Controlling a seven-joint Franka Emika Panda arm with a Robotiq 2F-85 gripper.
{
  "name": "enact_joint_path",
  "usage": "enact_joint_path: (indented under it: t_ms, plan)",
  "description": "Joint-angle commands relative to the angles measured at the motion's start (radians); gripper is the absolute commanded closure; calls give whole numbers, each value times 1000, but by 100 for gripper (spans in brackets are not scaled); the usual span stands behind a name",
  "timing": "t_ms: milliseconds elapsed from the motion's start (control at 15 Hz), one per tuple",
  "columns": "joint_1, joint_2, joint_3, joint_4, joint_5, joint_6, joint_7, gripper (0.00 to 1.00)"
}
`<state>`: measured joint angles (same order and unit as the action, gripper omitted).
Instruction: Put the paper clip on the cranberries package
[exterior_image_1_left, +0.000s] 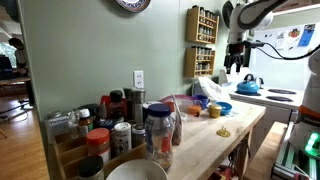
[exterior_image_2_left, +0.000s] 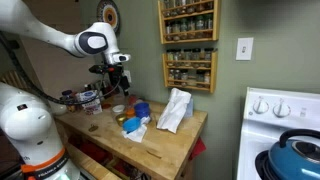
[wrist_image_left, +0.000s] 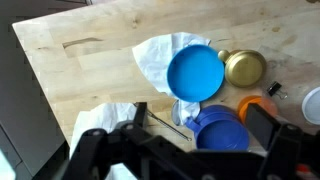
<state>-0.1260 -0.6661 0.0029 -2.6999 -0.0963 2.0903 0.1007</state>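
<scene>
My gripper (wrist_image_left: 200, 128) is open and empty, and hangs above the wooden counter; it also shows in both exterior views (exterior_image_1_left: 236, 58) (exterior_image_2_left: 113, 86). In the wrist view a round blue container (wrist_image_left: 218, 125) lies under the jaws, with the blue bowl (wrist_image_left: 195, 72) beyond it. A thin metal wire (wrist_image_left: 168, 124) lies by one finger; I cannot tell whether it is the paper clip. A reddish pouch (exterior_image_1_left: 186, 104), likely the cranberries package, shows dimly behind the big clear jar (exterior_image_1_left: 158, 132). It is out of the wrist view.
A white-and-blue bag (exterior_image_2_left: 175, 110) (wrist_image_left: 158, 55) lies on the counter (wrist_image_left: 90, 60). A gold lid (wrist_image_left: 245, 68) and an orange thing (wrist_image_left: 255, 105) sit near the bowl. Jars and bottles (exterior_image_1_left: 110, 120) crowd one end. A stove with a blue kettle (exterior_image_2_left: 296, 155) adjoins it.
</scene>
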Motion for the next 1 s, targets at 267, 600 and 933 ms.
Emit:
enact_joint_path:
  t_ms: [267, 600, 933]
  plan:
    - [7, 1, -6, 2, -4, -3, 3, 0]
    - [88, 116, 67, 41, 158, -24, 157, 0]
    - [156, 182, 144, 52, 298, 15, 293, 0]
